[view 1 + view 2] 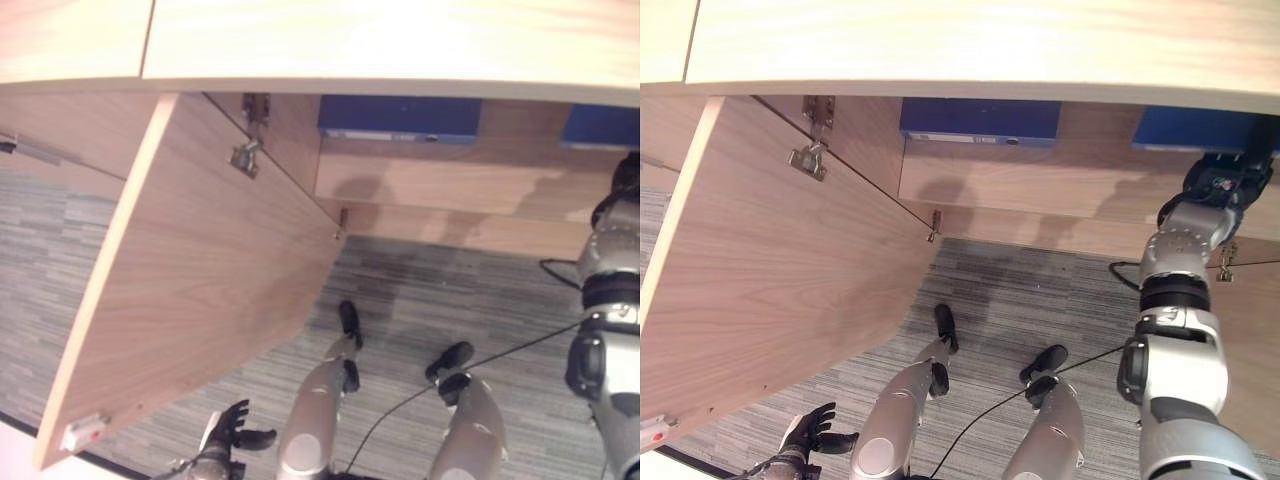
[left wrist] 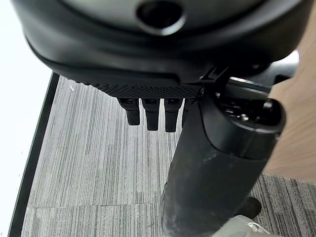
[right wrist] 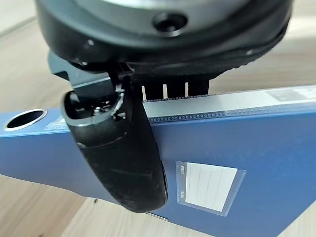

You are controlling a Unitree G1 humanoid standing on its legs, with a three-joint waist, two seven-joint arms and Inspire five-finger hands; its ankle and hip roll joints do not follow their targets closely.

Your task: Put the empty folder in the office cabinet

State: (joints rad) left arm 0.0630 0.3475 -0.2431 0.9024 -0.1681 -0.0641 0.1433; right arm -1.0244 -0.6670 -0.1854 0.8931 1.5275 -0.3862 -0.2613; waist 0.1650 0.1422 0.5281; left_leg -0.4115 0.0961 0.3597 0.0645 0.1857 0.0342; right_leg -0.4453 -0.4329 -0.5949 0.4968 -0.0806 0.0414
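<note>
Right hand (image 3: 123, 148) grips the blue folder (image 3: 256, 148), thumb pressed across its face beside a clear label pocket (image 3: 210, 186) and fingers (image 3: 163, 91) hooked over the far edge, as the wrist view shows from close up. Seen from the head, that arm reaches up into the open cabinet (image 1: 1040, 190), where the folder (image 1: 1200, 128) lies on the wooden shelf (image 1: 1040, 190) at the right, the hand's fingers hidden against it there. A second blue folder (image 1: 980, 120) lies on the same shelf to the left, well apart. Cabinet door (image 1: 200, 290) stands swung wide at the left (its hinge (image 1: 246, 155) plain on the inner face). Left hand (image 1: 232, 428) hangs low beside the door's lower edge, over grey striped carpet (image 1: 450, 290), fingers relaxed and apart, holding nothing.
</note>
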